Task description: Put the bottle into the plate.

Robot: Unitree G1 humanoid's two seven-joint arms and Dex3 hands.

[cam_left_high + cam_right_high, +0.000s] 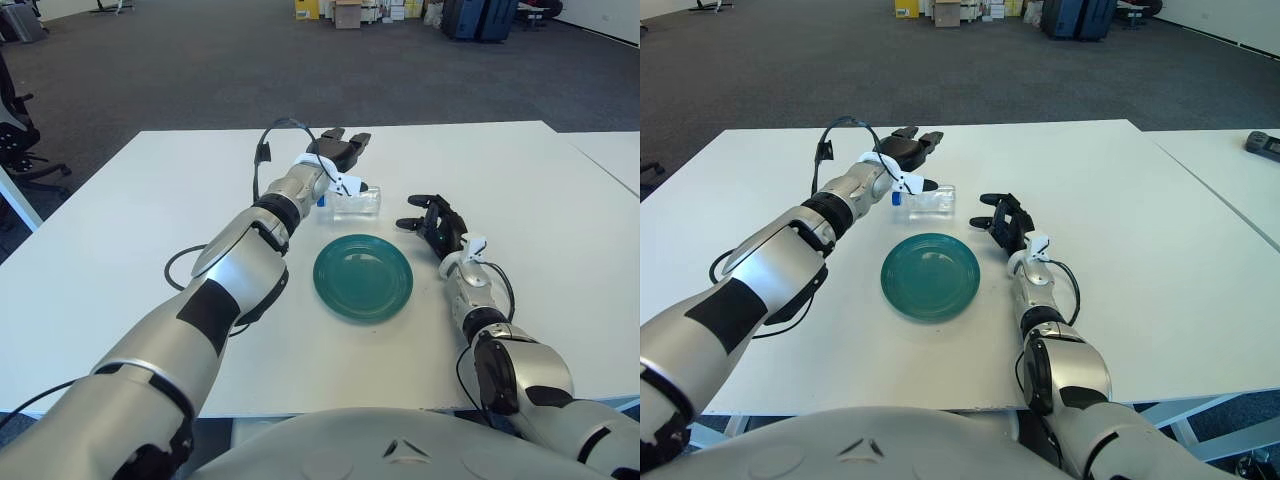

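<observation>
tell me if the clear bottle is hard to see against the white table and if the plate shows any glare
Left eye view: the clear bottle nearly blends into the white table; its blue cap and faint edges mark it, partly covered by the left robot hand. Right eye view: the teal plate carries a pale sheen near its centre, no harsh glare; shadows are soft. The right robot hand shows right of the plate.

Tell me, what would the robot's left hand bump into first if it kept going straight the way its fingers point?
Probably nothing close. The left hand, fingers spread, hovers past the lying bottle and points away toward the white table's far edge. Only bare tabletop shows in that line, though its height above the table is hard to judge.
</observation>
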